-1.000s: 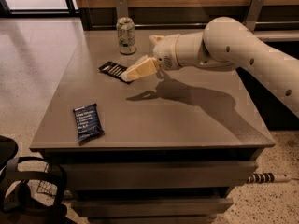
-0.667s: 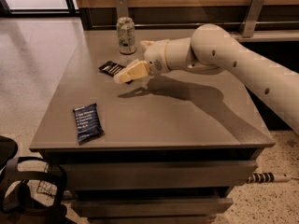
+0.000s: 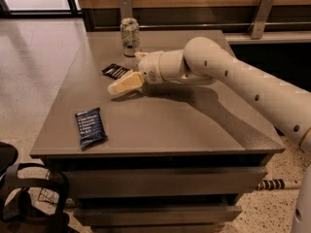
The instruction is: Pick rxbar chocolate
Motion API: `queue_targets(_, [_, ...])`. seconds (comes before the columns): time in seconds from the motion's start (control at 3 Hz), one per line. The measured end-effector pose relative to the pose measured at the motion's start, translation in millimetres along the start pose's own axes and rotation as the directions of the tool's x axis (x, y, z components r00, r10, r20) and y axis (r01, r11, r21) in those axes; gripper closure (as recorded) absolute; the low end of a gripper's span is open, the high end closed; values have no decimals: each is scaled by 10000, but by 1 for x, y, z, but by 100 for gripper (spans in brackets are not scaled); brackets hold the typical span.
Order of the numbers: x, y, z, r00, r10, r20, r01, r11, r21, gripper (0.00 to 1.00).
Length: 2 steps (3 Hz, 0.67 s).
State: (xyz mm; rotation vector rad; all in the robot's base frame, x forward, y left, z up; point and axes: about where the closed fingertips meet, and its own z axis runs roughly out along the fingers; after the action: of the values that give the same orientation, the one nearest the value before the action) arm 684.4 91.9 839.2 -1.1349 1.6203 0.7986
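Cream end effector (image 3: pixel 114 88) seemingly beside rxbar (image 3: pixel 115 71).

tool (image 3: pixel 116 87) low, arm (image 3: pixel 233 76) outstretched

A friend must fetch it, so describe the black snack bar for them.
On the grey table, find the drink can at the far edge. The rxbar chocolate lies just in front of it, beside the gripper: black, unlike the dark blue bar near the front edge.

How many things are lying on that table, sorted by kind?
Snack bars: 2 (black bar, dark blue bar)
Drink can: 1
Total: 3
The robot's gripper is close beside the black bar.
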Motion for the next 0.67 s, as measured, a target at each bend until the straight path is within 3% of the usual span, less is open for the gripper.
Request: queue_targets(0.67, [11,-10,20,9991,300,283,-295,9994,-192,0])
